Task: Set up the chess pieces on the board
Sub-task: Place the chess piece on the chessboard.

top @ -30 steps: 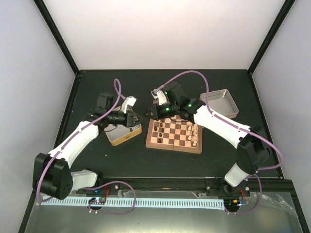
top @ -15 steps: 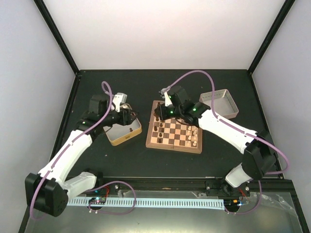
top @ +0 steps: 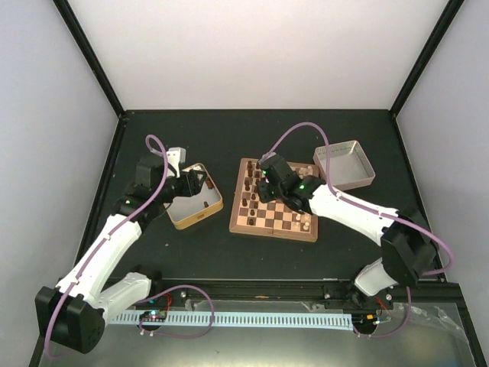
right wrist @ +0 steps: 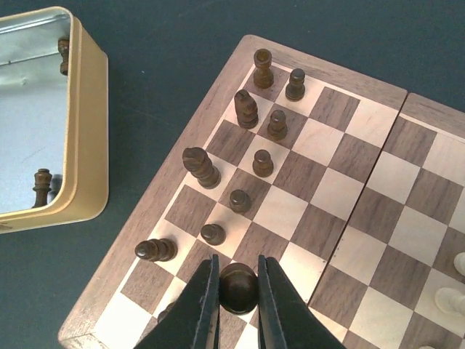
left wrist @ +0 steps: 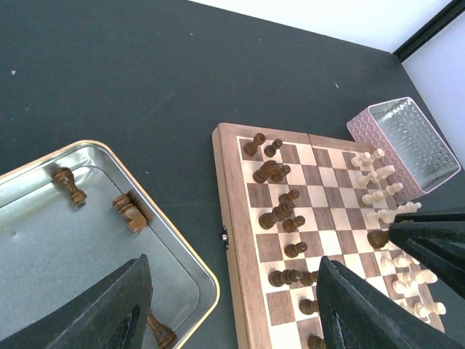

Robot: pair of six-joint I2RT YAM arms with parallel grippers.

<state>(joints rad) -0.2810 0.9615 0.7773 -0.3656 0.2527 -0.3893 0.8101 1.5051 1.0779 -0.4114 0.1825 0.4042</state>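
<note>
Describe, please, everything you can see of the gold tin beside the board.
The gold tin is a shallow rectangular box with rounded corners, gold outside and silvery metal inside, lidless and open. It lies flat on the black table, left of the board with a gap between. At least three dark pieces are inside.

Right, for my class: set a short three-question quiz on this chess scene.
1. True or false: the right gripper is shut on a dark piece.
2. The tin holding spare pieces is: A gold, B red, C blue.
3. Fill in: the left gripper is ____ (open or shut).

Key: 1 true; 2 A; 3 open.
</note>
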